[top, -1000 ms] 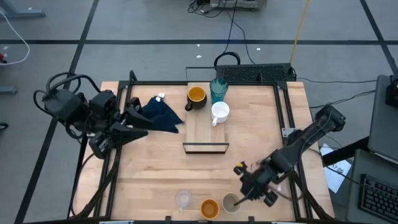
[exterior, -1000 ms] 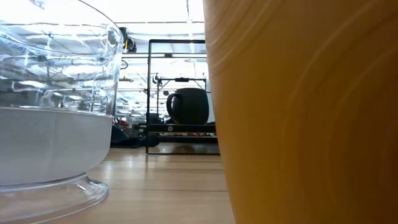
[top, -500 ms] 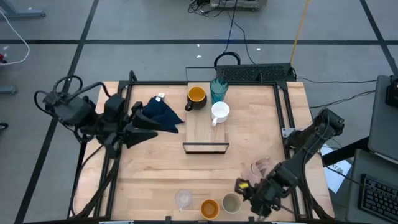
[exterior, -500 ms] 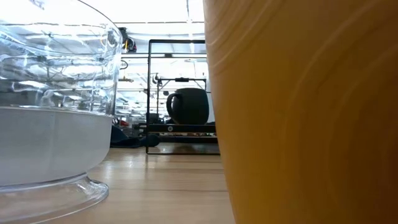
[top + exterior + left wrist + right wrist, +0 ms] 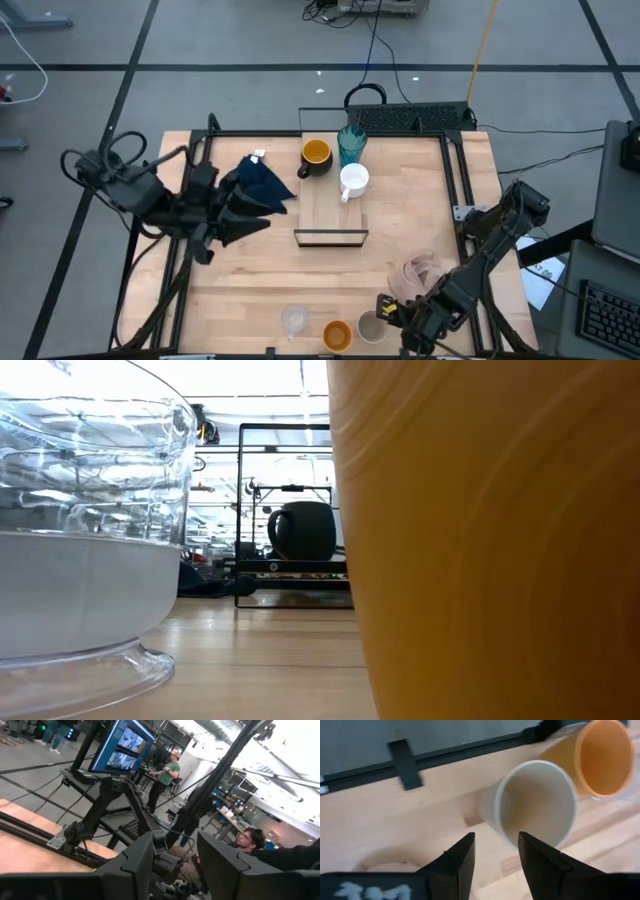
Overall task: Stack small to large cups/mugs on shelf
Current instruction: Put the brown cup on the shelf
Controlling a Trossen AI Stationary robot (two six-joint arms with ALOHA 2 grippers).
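Observation:
The black mug (image 5: 315, 155), teal tumbler (image 5: 351, 143) and white mug (image 5: 354, 181) stand on the far end of the shelf (image 5: 330, 225). The clear glass (image 5: 294, 320), orange cup (image 5: 337, 335) and grey-beige cup (image 5: 371, 327) stand in a row at the table's near edge. My right gripper (image 5: 392, 316) is open and empty just right of the grey-beige cup (image 5: 535, 802), its fingers pointing at the cup. My left gripper (image 5: 262, 216) is open and empty above the table's left half, near the navy cloth (image 5: 262, 182).
A pink-beige cloth (image 5: 420, 272) lies crumpled on the table, on the far side of my right gripper. In the low view the orange cup (image 5: 480, 540) and clear glass (image 5: 80, 540) fill the foreground. People show in the room beyond (image 5: 170, 775).
My right gripper has drawn back toward the table's near edge and turned toward the grey-beige cup; the pink-beige cloth now shows lying on the table behind it. My left gripper has swung toward the table's right and near side.

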